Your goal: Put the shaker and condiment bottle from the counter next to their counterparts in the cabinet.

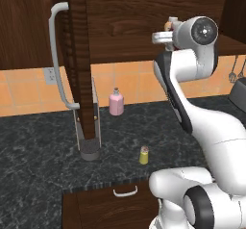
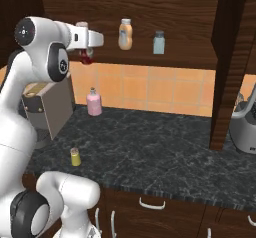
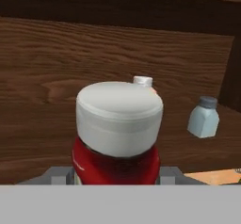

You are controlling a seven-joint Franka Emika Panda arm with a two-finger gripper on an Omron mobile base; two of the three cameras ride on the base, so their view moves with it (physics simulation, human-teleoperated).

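My gripper [image 2: 86,52] is shut on the condiment bottle [image 2: 86,58], a red bottle with a white cap [image 3: 119,116], raised to the height of the cabinet shelf [image 2: 150,57] at its left end. In the hand view the grey fingers [image 3: 59,176] flank the red body. On the shelf to the right stand the counterparts: the orange-and-cream bottle [image 2: 125,34] and the pale grey-blue shaker [image 2: 159,42] [image 3: 203,117]. The bottle's cap [image 3: 142,81] peeks from behind the held bottle. Down on the counter [image 1: 43,160] the yellow shaker [image 1: 143,155] [image 2: 75,157] stands upright.
A pink bottle [image 1: 116,102] [image 2: 93,102] stands at the back of the counter by the tiled wall. The cabinet door [image 1: 79,55] with its long grey handle [image 1: 57,55] hangs open over the counter. A grey appliance [image 2: 245,127] sits far right, a flat box [image 2: 47,107] far left.
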